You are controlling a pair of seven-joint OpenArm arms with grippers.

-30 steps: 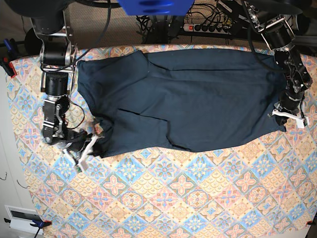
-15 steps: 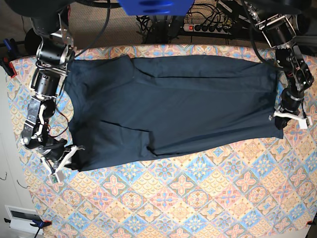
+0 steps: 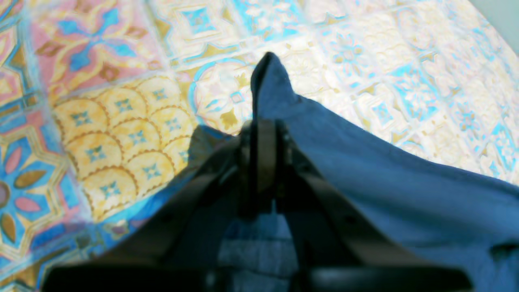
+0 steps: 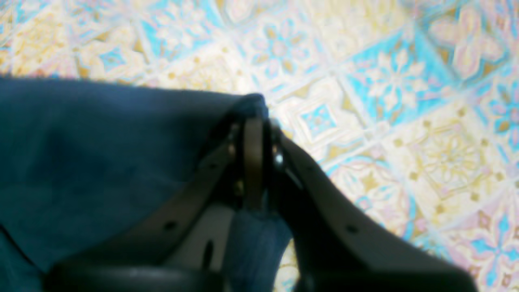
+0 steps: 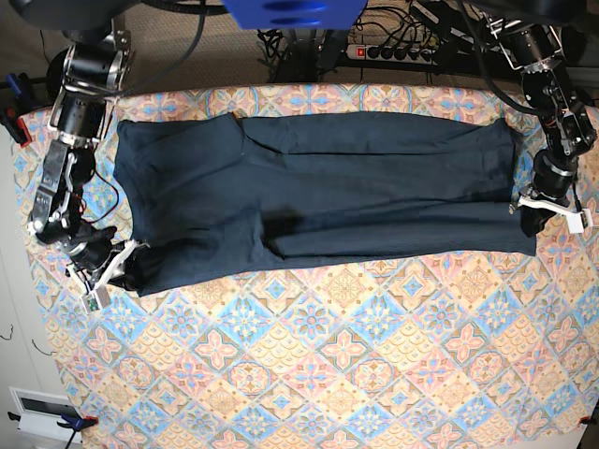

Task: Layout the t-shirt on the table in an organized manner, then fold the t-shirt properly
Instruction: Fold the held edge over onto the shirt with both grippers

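Two end effectors, left (image 5: 547, 213) and right (image 5: 105, 277), each clamp a near corner of the t-shirt (image 5: 318, 192); you have drawn it wider and flatter since a second ago, though creases remain mid-cloth. Beyond each, bare surface (image 5: 356, 374) narrows towards its edges.

Beyond the far edge, a power strip (image 5: 398, 52) lies among tangled black cables (image 5: 290, 42) on what looks like greyish carpet (image 5: 168, 47). Pale floor (image 5: 14, 309) runs along the left.
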